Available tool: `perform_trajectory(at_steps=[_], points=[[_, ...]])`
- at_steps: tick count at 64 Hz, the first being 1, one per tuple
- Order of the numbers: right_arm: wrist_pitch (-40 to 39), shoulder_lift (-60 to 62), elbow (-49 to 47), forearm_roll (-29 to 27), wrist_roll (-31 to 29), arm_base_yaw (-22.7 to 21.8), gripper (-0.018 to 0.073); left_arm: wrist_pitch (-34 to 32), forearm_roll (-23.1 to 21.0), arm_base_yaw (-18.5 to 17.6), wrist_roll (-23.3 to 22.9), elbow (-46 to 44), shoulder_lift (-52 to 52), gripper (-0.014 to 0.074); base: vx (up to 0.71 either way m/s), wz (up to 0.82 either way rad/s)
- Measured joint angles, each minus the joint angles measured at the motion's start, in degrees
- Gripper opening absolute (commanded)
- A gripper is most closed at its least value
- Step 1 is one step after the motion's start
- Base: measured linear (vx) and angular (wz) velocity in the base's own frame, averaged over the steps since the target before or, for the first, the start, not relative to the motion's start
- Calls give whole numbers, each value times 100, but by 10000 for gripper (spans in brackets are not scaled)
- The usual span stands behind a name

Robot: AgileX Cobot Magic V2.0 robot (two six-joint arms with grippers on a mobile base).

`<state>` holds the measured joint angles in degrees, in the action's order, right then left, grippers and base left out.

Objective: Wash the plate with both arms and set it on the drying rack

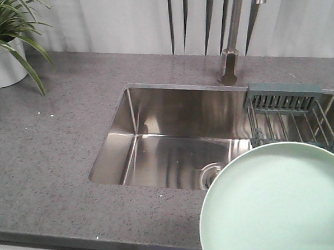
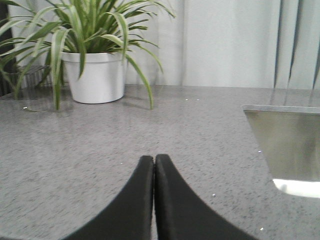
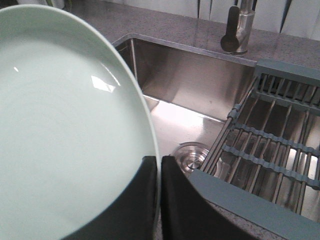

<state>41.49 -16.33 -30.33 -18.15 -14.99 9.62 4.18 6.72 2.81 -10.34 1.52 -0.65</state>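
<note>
Mint-green plate (image 3: 65, 125), rim pinched in the right hand (image 3: 159, 165), hangs near the sink (image 1: 172, 111), likely for rinsing, while the left hand (image 2: 154, 161) waits closed and empty above the surface (image 2: 75, 150).

Mint plate (image 1: 277, 206) near steel drying rack (image 1: 286, 96)

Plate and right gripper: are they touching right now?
Touching. The right wrist view shows the plate with its rim pinched between the right gripper and its two black fingers, with no gap.
</note>
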Motion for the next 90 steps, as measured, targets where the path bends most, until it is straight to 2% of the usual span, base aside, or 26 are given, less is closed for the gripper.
perform_trajectory(at_steps=[90], points=[[0,0,0,0,0,0,-2,0,0,0,0,0,0,-6,5,-10]])
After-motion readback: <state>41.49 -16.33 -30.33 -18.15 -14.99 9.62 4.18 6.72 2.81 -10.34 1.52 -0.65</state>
